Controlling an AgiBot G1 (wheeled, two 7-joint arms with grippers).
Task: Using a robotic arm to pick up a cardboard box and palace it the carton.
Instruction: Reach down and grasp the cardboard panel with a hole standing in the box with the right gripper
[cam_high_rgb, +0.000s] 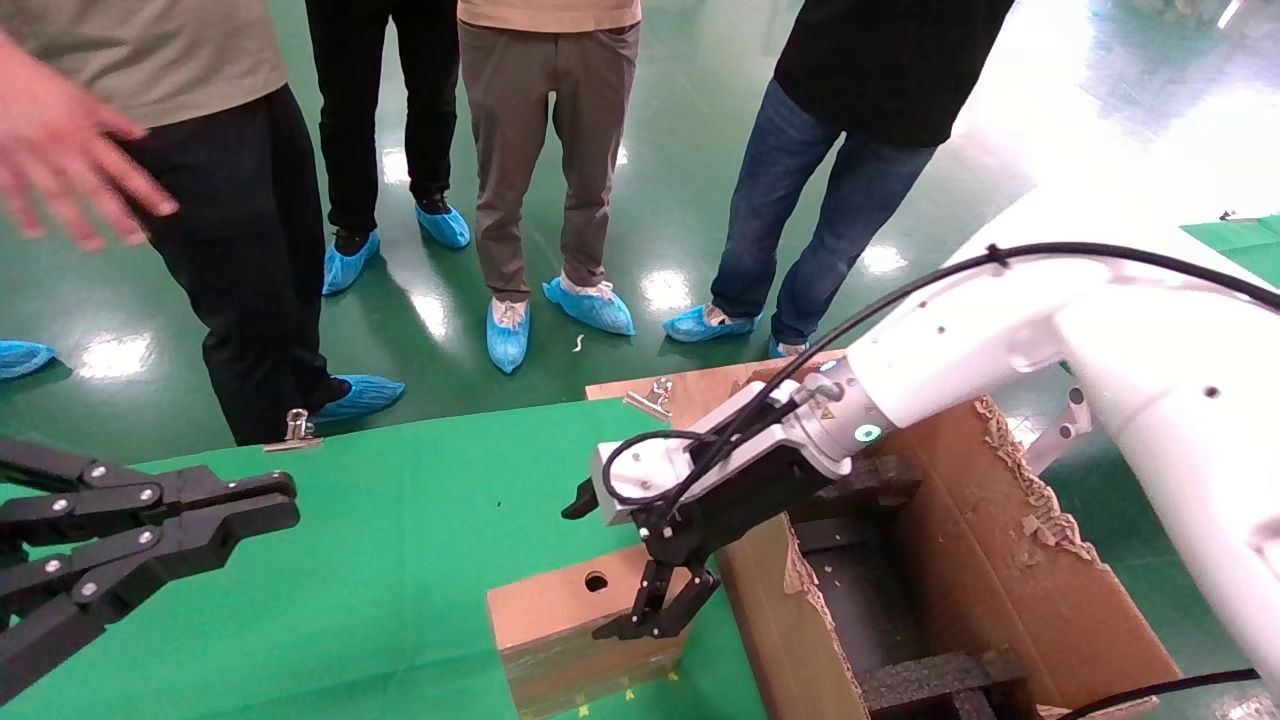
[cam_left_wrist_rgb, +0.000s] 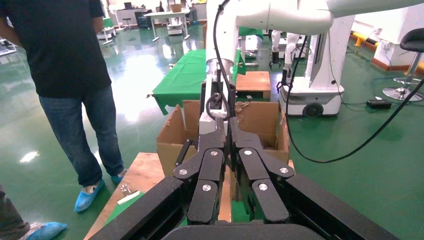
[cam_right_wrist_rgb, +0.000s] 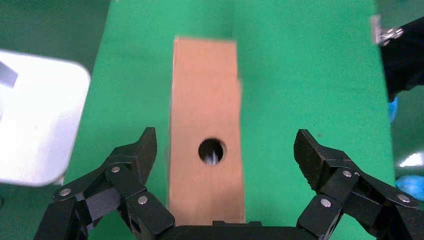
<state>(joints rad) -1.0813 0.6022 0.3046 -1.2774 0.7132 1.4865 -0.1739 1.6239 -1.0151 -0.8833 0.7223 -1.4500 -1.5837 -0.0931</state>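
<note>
The robotic arm (cam_high_rgb: 1000, 340) reaches in over the carton (cam_high_rgb: 1010, 580), which stands against the right edge of the green worktop (cam_high_rgb: 400, 560). Its right claw (cam_high_rgb: 655, 610) hangs just above the cardboard box (cam_high_rgb: 560, 620), spread wide with one finger (cam_right_wrist_rgb: 135, 160) on each side of the box (cam_right_wrist_rgb: 205, 125) and neither touching it. The box lies near the worktop's front edge, just beside the carton. The left claw (cam_high_rgb: 285, 505) sits by the left edge, pinched together on nothing.

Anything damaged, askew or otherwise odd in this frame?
Yes: the carton has ragged, torn flap edges. The right gripper hovers open over the cardboard box, which looks intact. The left gripper sits parked at the table's left.
</note>
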